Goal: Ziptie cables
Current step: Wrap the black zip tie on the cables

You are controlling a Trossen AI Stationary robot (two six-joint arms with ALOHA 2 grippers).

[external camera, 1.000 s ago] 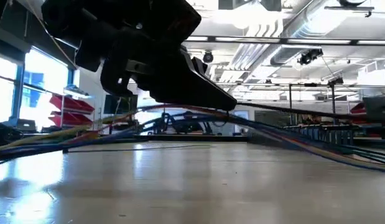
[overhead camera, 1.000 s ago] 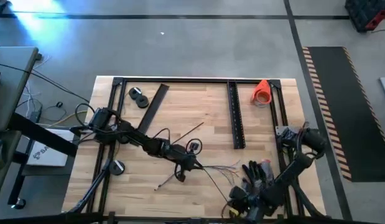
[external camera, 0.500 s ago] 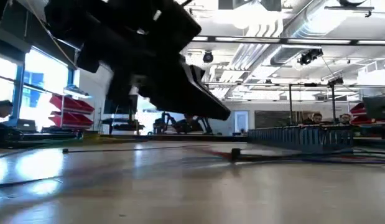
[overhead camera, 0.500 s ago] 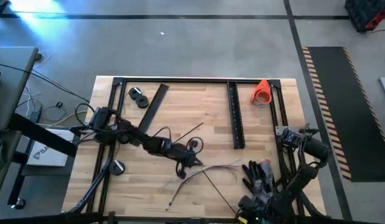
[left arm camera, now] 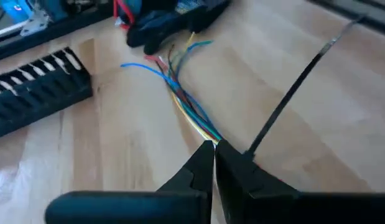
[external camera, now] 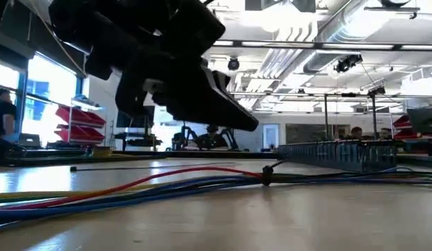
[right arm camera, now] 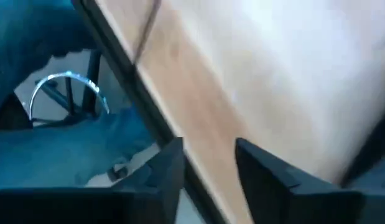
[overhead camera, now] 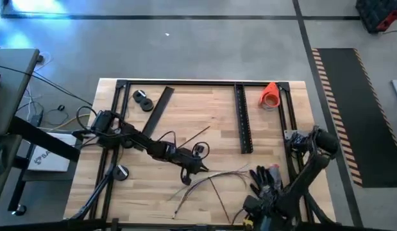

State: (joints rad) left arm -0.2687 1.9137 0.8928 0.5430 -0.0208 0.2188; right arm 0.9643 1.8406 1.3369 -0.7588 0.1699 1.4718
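The cables, a bunch of thin coloured wires, lie slack on the wooden table; they also show in the low view and the left wrist view. A black zip tie sits around them, its head on the bunch and its long tail lying on the wood. My left gripper is shut and hovers just above the bunch by the tie's head. Nothing shows between its fingertips. My right gripper is open over the table's near right edge.
A dark heap of gloves lies beyond the wires' coloured ends. Black perforated strips, an orange tape roll and black discs lie toward the far edge. A black frame borders the table.
The cables, which hung lifted and drawn taut at my left gripper's tips, have dropped and now lie slack on the table, their near end swung toward the near edge. My right arm has drawn back toward the near right corner.
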